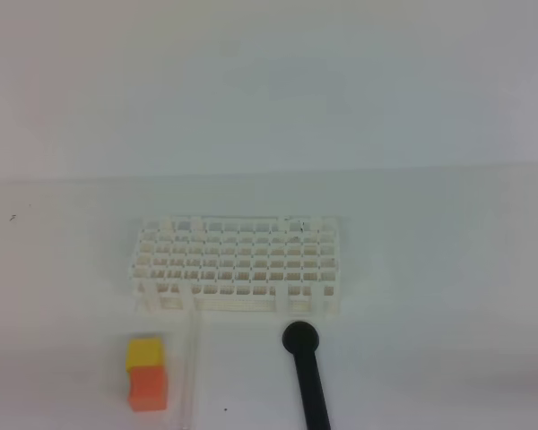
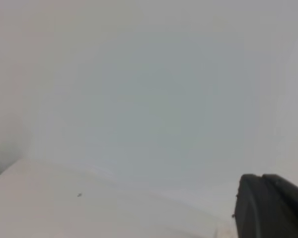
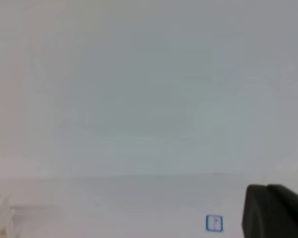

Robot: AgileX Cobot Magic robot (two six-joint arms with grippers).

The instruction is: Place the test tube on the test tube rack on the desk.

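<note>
The white lattice test tube rack (image 1: 238, 262) stands on the white desk (image 1: 430, 313) in the middle of the exterior high view. The test tube (image 1: 191, 376) is a faint clear tube lying flat on the desk, running from the rack's front left leg toward the near edge. Neither gripper shows in that view. Only the black tip of my left gripper (image 2: 262, 201) shows at the lower right of the left wrist view, held over bare desk. My right gripper (image 3: 268, 210) shows the same way, with a corner of the rack (image 3: 0, 218) at the far lower left. Both are shut and hold nothing.
A small yellow-and-orange block (image 1: 146, 374) sits left of the tube. A black rod with a round knob (image 1: 300, 339) lies in front of the rack's right half and runs to the near edge. A small blue mark (image 3: 214, 222) is on the desk at the right.
</note>
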